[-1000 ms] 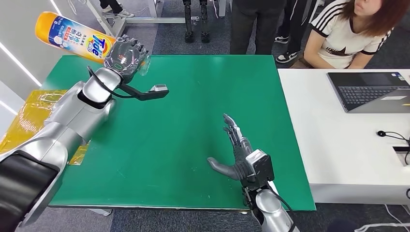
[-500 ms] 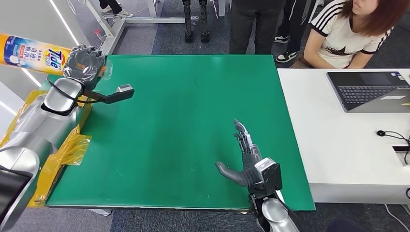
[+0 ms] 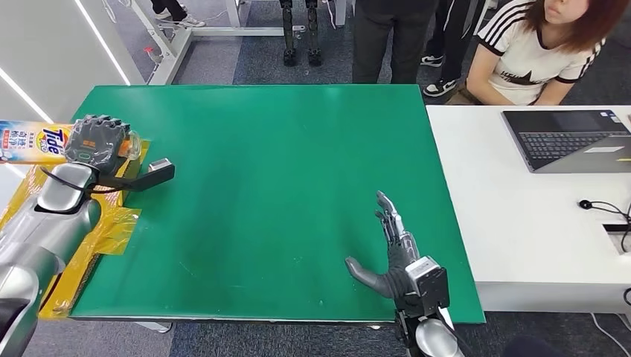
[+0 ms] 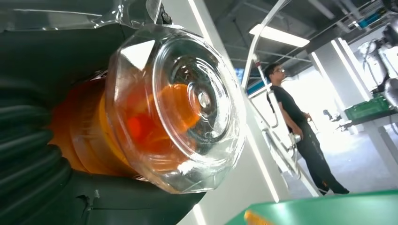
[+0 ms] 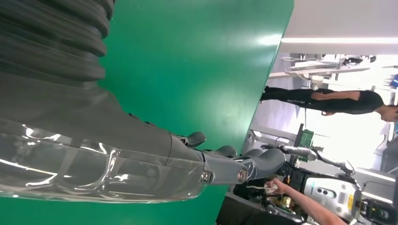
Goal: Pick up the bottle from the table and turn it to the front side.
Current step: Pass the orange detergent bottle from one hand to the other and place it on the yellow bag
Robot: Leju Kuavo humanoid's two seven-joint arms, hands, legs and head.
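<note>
Left hand [image 3: 95, 141] wrapped around the bottle [image 3: 33, 141], held lying sideways in the air past the left edge of the green surface [image 3: 283, 186], above yellow plastic sheeting [image 3: 104, 230]. Tide label faces up toward the head view; left wrist view looks at the clear end of the bottle [image 4: 178, 108].

Right hand [image 3: 391, 253] holds nothing, fingers spread flat above the near right part of the surface.

Step in hand: pickup done, turning underway, by my read. Next move likely carries the bottle toward the near side, firm grip.
</note>
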